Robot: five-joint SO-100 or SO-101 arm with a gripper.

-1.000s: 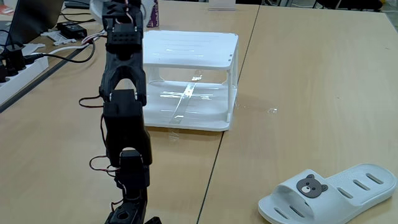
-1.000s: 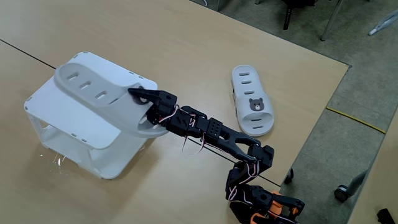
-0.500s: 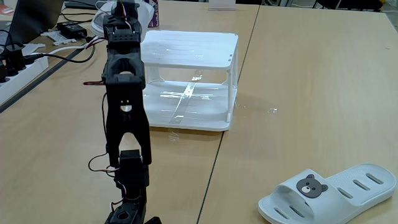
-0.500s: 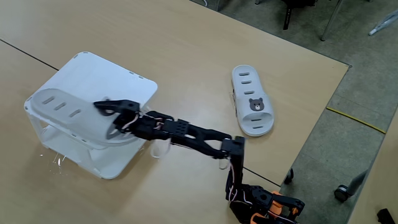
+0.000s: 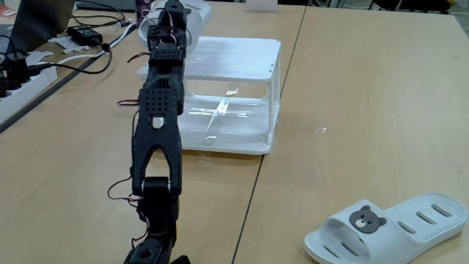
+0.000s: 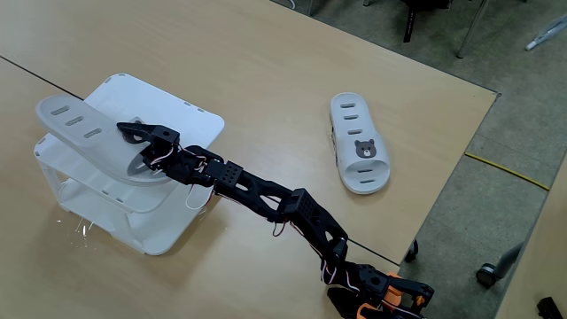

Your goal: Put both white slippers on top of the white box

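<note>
One white slipper (image 6: 80,133) is over the left part of the white box (image 6: 182,111), its heel end jutting past the box's left edge. My gripper (image 6: 135,146) is shut on its toe end, with the arm stretched out long from the base. Whether the slipper rests on the top or hovers just above it, I cannot tell. In the other fixed view the gripper (image 5: 174,13) sits at the box's (image 5: 238,55) far left corner, with a bit of the held slipper (image 5: 198,9) showing behind it. The second slipper (image 5: 388,227) (image 6: 359,142), bear badge up, lies on the table far from the box.
A power strip (image 5: 22,84), black cables (image 5: 80,55) and a laptop (image 5: 40,22) crowd the table's left side. The table edge (image 6: 452,168) runs close past the loose slipper, with floor beyond it. A seam (image 5: 282,81) crosses the tabletop.
The arm has stretched out farther and carried the held slipper from the box's near corner across to its far left side. The loose slipper has not moved.
</note>
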